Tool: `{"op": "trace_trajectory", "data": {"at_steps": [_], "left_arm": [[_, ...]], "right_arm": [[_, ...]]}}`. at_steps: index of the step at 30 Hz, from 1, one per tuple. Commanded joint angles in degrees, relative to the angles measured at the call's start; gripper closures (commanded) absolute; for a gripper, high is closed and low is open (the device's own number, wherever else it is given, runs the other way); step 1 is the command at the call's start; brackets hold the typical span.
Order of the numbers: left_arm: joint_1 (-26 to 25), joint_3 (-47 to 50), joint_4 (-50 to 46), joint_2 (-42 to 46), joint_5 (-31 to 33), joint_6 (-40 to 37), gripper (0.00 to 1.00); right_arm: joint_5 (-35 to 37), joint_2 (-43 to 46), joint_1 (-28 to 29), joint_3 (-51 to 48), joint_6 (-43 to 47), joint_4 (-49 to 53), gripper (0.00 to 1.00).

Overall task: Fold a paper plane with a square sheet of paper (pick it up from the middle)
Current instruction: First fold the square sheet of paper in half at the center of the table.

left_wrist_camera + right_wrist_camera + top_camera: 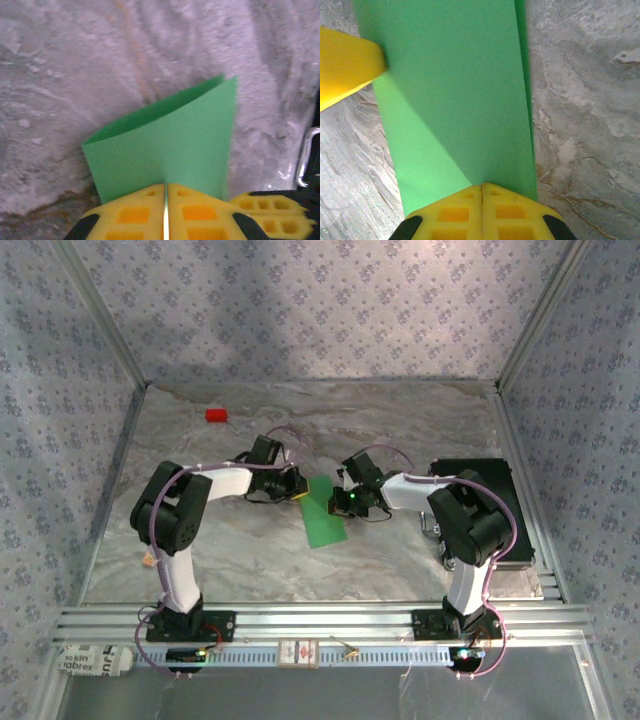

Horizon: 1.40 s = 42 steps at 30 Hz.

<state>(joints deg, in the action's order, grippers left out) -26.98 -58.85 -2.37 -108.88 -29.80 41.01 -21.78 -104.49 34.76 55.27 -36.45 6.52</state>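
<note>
At mid-table, left gripper (166, 192) and right gripper (481, 190) both pinch the paper (325, 522)
Pulling apart unevenly could tear it or skew the crease

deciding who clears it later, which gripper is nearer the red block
Left. In the top view the left gripper is down and right of the red block; the right gripper is farther right, across the green paper.

One table (400, 430) carries one green sheet (325, 518), one red block (215, 415) and one black box (495, 475), with two arms, left arm (180, 530) and right arm (465, 525), and two grippers, left gripper (165, 200) and right gripper (481, 200).
</note>
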Motion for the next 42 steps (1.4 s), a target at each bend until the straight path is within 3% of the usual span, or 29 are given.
{"op": "trace_trajectory", "data": {"at_steps": [1,18,30,39,42], "left_arm": [[0.38,-0.92,-2.76,-2.06,-0.45,-1.85,0.90],[3.57,-6.16,-5.21,-4.98,-0.62,-2.93,0.90],[6.29,-8.67,-8.38,-7.97,4.75,-3.01,0.91],[7.18,-19.97,-24.95,-7.23,9.83,-4.05,0.91],[6.25,-20.07,-25.81,-3.41,9.93,-3.76,0.90]], "right_arm": [[4.95,-1.60,-0.40,-2.13,-0.03,9.03,1.00],[4.74,-1.78,-0.48,-1.63,-0.03,9.20,1.00],[4.32,-1.27,-0.66,-1.92,-0.03,9.38,1.00],[1.40,-0.55,-0.75,-2.58,0.89,6.51,1.00],[-0.09,-0.18,-0.75,-2.05,-1.02,5.35,1.00]]}}
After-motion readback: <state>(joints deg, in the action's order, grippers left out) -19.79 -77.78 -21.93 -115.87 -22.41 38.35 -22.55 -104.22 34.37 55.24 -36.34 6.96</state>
